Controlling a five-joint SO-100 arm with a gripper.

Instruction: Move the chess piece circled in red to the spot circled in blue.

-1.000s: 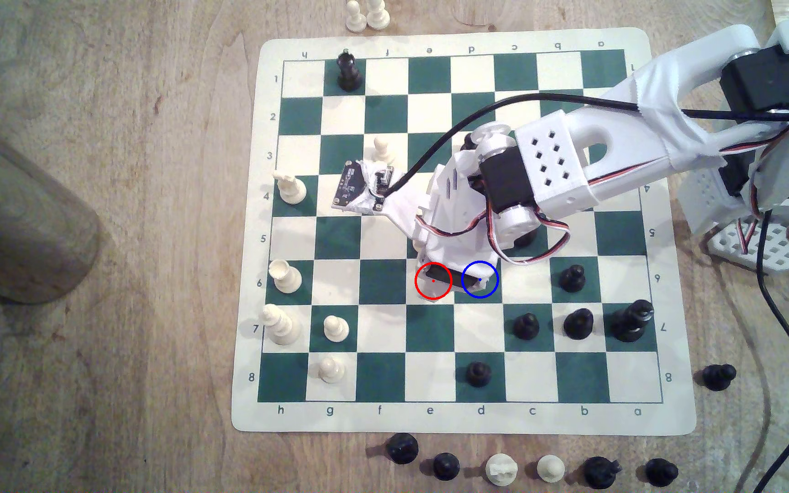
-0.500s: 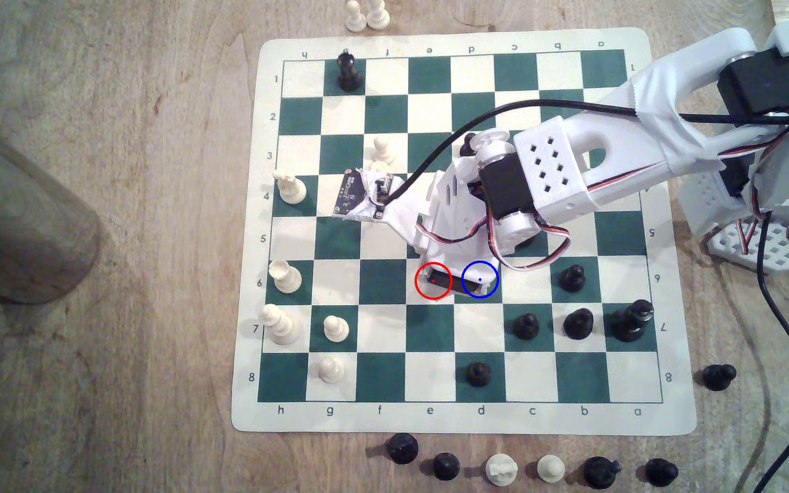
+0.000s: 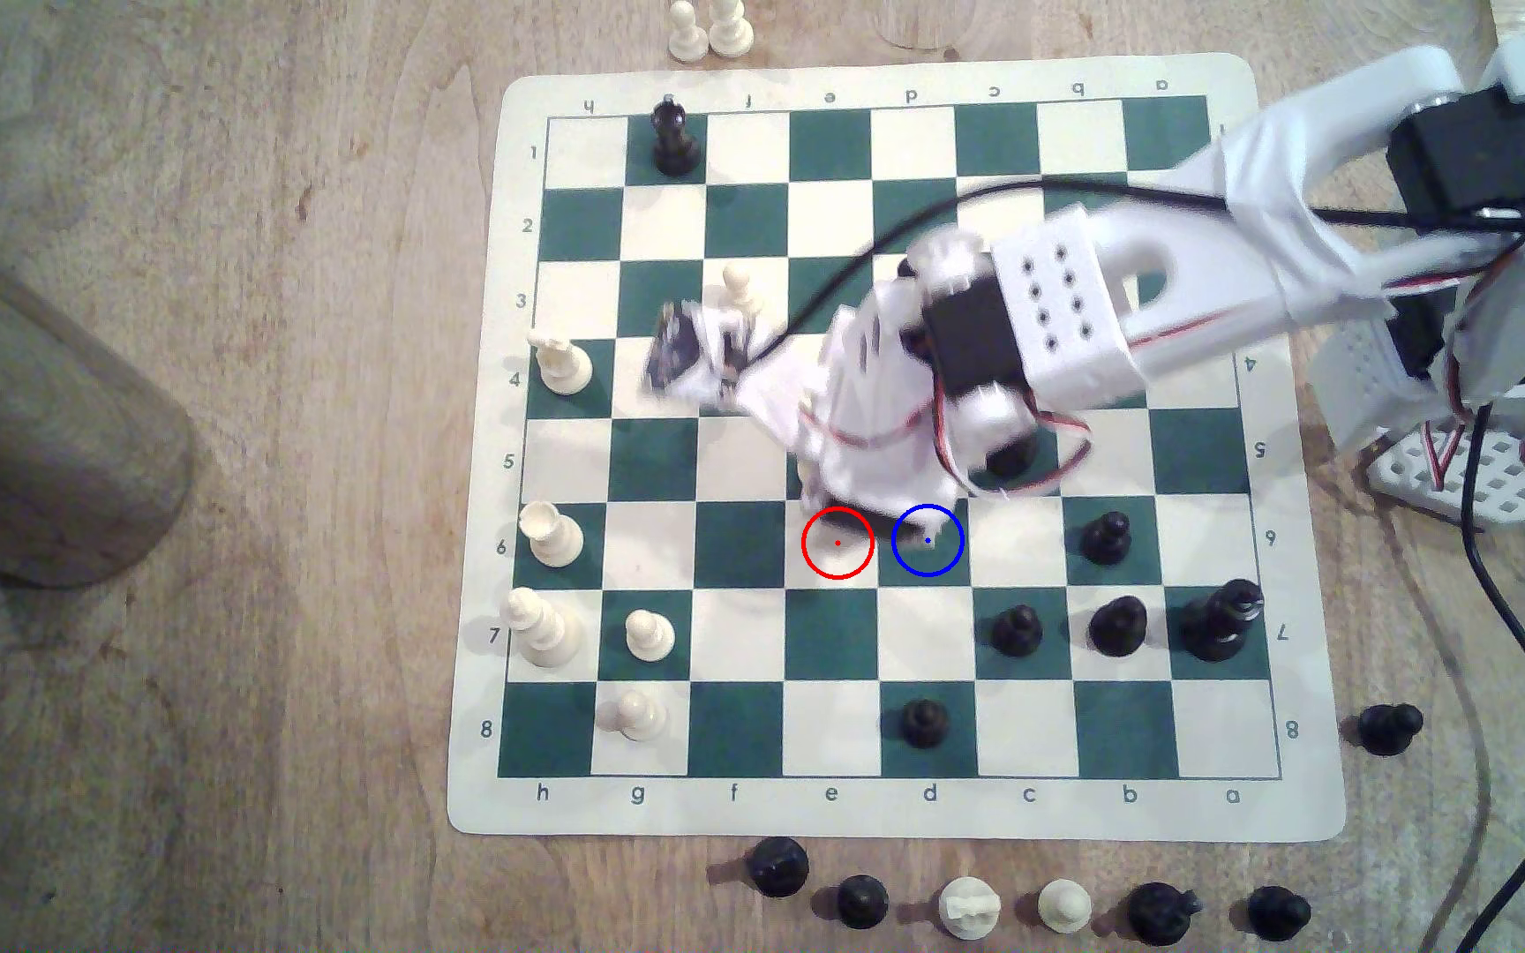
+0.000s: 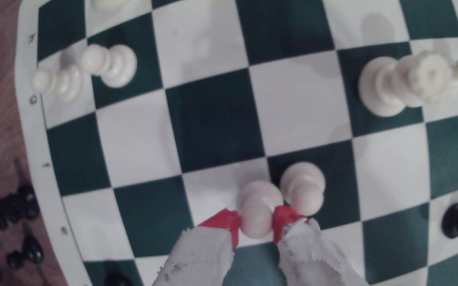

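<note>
Between the red-taped fingers point(image 4: 223, 221) of the gripper point(image 4: 256, 224), the cream pawn point(image 4: 256, 211) is clamped at its neck. A second cream pawn point(image 4: 302, 187) stands just beside the other finger. The grip should stay firm and the lift go straight up, clear of that neighbour, before the pawn is carried across to the blue-ringed spot point(image 3: 928, 541) just right of the fingers in the outside view. Since half a second ago the gripper has closed on the pawn, which is still at the red-ringed square point(image 3: 837, 542).
</note>
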